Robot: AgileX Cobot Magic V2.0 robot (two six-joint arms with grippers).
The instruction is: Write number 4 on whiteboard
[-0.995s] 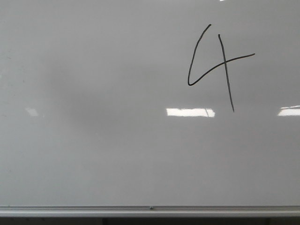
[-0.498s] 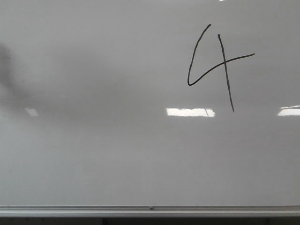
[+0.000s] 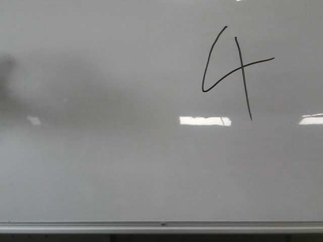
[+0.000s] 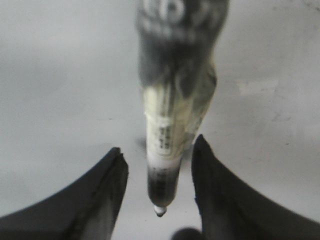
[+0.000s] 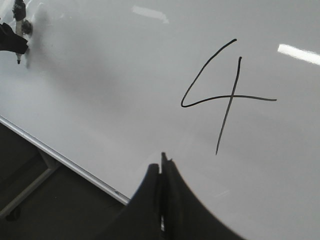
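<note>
The number 4 (image 3: 234,70) sits in the upper right of the front frame, drawn in thin black line on the whiteboard (image 3: 126,166) — open top, slanted crossbar, long vertical stroke all present, so we judge the writing itself done. In the right wrist view the same figure lies right of centre, with the board's silver rim (image 5: 65,165) running diagonally across the lower left.

Our left gripper (image 4: 159,165) has its jaws spread either side of a marker (image 4: 167,145), whose tip points toward the bottom of that frame; the picture is blurred, and we cannot tell whether the pads actually touch the barrel or stand just clear of it. Our right gripper (image 5: 162,172) has its fingers pressed together with nothing between them.

On handling, we judge the ink fresh and easily smeared — any brush of a finger or the marker tip across the strokes would spoil them, so nothing should touch that patch of board. The board looks glossy and stiff, offering no give to a tip pushed against it. The marker is light and smooth; the mid-barrel is the sensible place to hold it
</note>
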